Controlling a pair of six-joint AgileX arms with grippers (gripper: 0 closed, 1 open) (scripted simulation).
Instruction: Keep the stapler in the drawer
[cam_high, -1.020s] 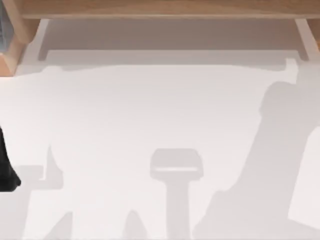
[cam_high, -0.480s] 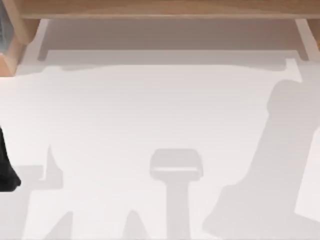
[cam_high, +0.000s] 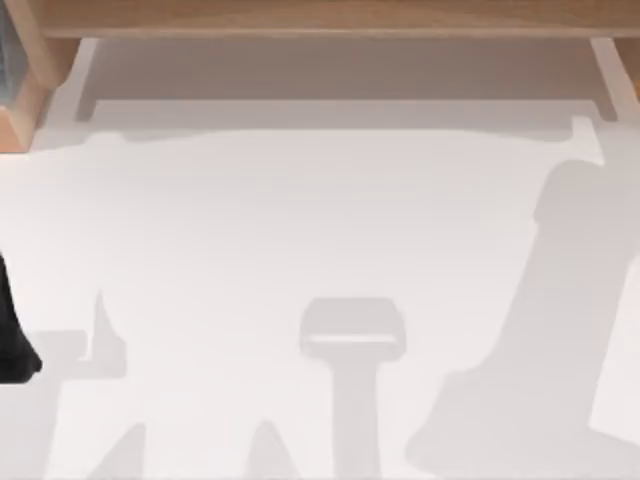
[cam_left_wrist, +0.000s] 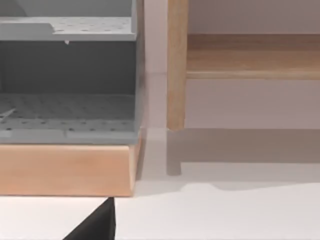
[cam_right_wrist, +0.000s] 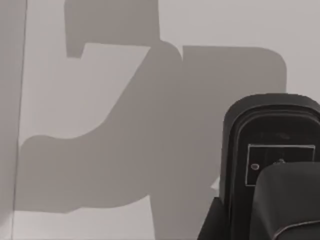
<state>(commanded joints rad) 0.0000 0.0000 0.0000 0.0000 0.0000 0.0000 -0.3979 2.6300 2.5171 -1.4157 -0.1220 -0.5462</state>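
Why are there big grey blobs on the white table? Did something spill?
Nothing spilled. Top view: the grey shapes on the table are soft-edged shadows, with a tall shadow at its right. Right wrist view: flat grey shadow patches again. Left wrist view: shade lies on the table below the wooden post.

**White table under hard light, wooden furniture along the far edge**

The white tabletop (cam_high: 300, 220) spreads wide and bare, crossed by soft grey shadows (cam_high: 352, 340) from 6 toward 3 o'clock. At 12 o'clock runs a pale wooden frame (cam_high: 320, 18). At 10 o'clock stands a wooden-based cabinet (cam_left_wrist: 67, 167) with grey perforated shelves (cam_left_wrist: 67, 112) beside a slim wooden post (cam_left_wrist: 176, 65).
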